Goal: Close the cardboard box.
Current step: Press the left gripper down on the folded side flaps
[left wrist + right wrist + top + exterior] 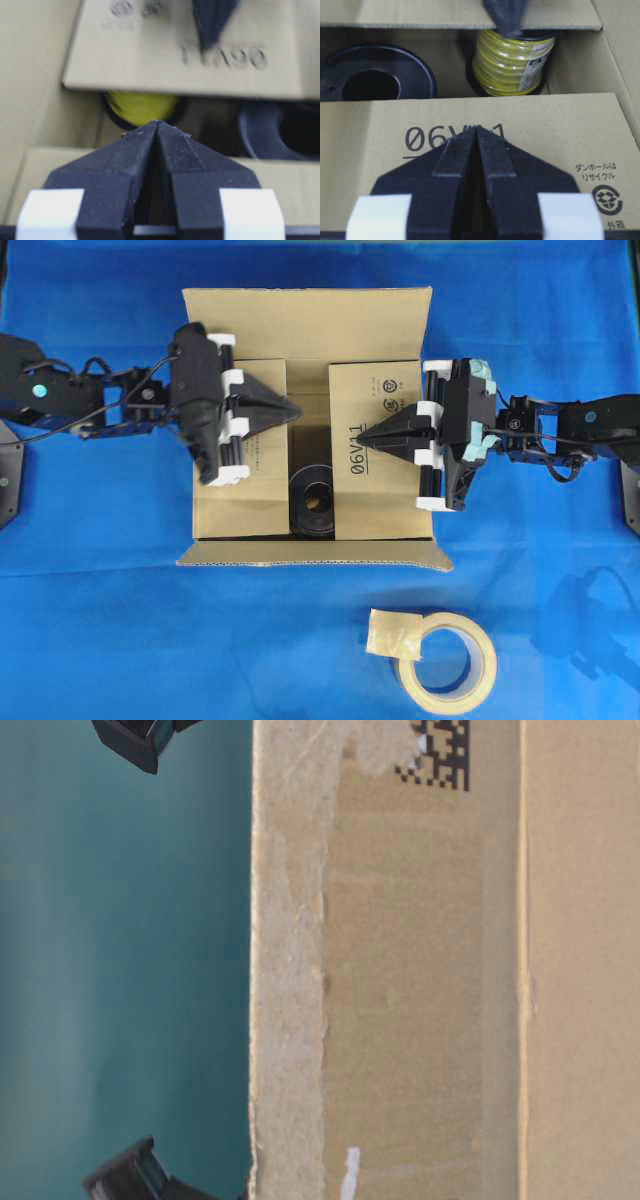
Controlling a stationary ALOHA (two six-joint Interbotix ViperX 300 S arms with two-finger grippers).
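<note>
Seen from overhead, the cardboard box (310,420) is sitting at the centre of the blue cloth (90,640), its two side flaps folded inward while the far and near flaps are still standing open. The left gripper (298,412) is moving above the inner edge of the left flap (262,455) with its jaws pressed together, and the right gripper (362,438) is pressing on the right flap (385,455), its tips meeting over the printed "06V11". A gap is remaining between the flaps, and a black spool (312,502) is showing through it. The right wrist camera is revealing what the overhead view hides: a yellow wire reel (512,60) standing beside that black spool inside the box. The left wrist view is catching the same yellow reel only as a blur. The table-level camera is filling with the box's side wall, a black square code (440,755) near its top edge. A beige tape roll (440,655) is lying on the cloth, near the box's front, apparently with a loose strip at its edge.
</note>
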